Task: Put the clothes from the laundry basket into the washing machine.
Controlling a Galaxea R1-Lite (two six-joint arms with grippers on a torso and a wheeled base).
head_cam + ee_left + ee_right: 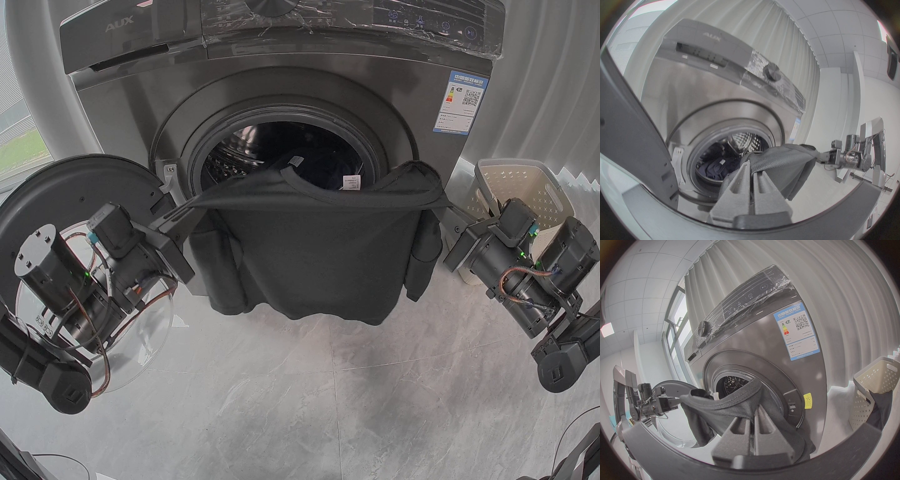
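Observation:
A dark grey T-shirt (312, 250) hangs stretched in front of the washing machine's round opening (284, 156), held by its two shoulders. My left gripper (190, 209) is shut on the shirt's left shoulder, and my right gripper (445, 209) is shut on the right shoulder. In the left wrist view the gripper (752, 167) pinches the cloth (784, 162), with dark clothes (717, 167) lying inside the drum. The right wrist view shows its gripper (753, 412) shut on the shirt (731, 405). The beige laundry basket (531, 187) stands at the machine's right, a dark garment (882, 408) hanging over its rim.
The machine's round door (69, 206) stands swung open at the left, close behind my left arm. White curtains (550, 81) hang behind and to the right. Grey tiled floor (325, 400) lies open in front of the machine.

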